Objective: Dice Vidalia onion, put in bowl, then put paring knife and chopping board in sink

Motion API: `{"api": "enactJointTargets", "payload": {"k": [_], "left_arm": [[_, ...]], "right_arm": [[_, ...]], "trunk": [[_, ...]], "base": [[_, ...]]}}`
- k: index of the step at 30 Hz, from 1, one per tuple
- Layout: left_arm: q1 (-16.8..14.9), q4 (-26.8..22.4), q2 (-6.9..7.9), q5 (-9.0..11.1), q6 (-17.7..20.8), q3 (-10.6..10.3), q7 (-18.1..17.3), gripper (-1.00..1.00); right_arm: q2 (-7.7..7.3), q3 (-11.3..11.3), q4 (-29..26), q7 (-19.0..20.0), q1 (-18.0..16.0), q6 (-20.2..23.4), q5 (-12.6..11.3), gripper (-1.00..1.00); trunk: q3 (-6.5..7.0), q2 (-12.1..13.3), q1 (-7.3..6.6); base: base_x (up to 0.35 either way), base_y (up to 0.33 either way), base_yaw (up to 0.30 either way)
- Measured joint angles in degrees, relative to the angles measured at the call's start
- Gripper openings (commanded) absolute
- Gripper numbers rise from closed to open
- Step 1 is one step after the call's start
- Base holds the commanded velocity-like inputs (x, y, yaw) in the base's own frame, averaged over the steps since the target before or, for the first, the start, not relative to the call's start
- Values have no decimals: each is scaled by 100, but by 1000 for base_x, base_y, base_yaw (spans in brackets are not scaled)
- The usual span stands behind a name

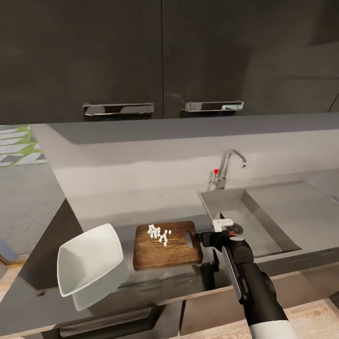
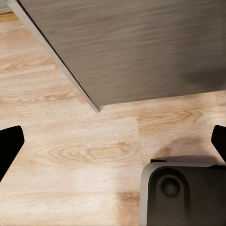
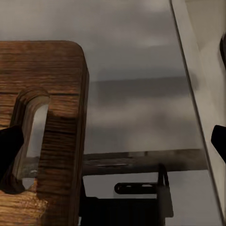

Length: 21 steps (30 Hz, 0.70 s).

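The brown chopping board (image 1: pixel 167 247) lies on the grey countertop (image 1: pixel 155 202) with diced onion (image 1: pixel 159 234) in a small white heap near its far edge. My right gripper (image 1: pixel 205 237) is at the board's right end, open. In the right wrist view, one fingertip (image 3: pixel 9 148) is over the board's (image 3: pixel 42 94) handle slot and the other is off to the sink side. The white bowl (image 1: pixel 89 263) sits tilted left of the board. The sink (image 1: pixel 263 221) is to the right. The paring knife is hidden. My left gripper (image 2: pixel 113 141) hangs open over the wooden floor.
The chrome faucet (image 1: pixel 230 165) and its small red knob (image 1: pixel 216 171) stand behind the sink basin. Dark wall cabinets with metal handles (image 1: pixel 117 109) hang above. The countertop's front edge (image 1: pixel 165 287) runs just below the board and the bowl.
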Motion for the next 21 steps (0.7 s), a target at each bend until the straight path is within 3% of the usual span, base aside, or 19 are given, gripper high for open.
{"api": "enactJointTargets", "payload": {"k": [10, 21], "left_arm": [[0, 4, 0, 0, 0, -2, 0, 100], [0, 5, 0, 0, 0, -5, -5, 100]], "right_arm": [[4, 0, 0, 0, 1, 0, 0, 100], [4, 0, 0, 0, 1, 0, 0, 100]], "trunk": [[-89, 0, 0], [-186, 0, 1]], "base": [[4, 0, 0], [0, 86, 0]]}}
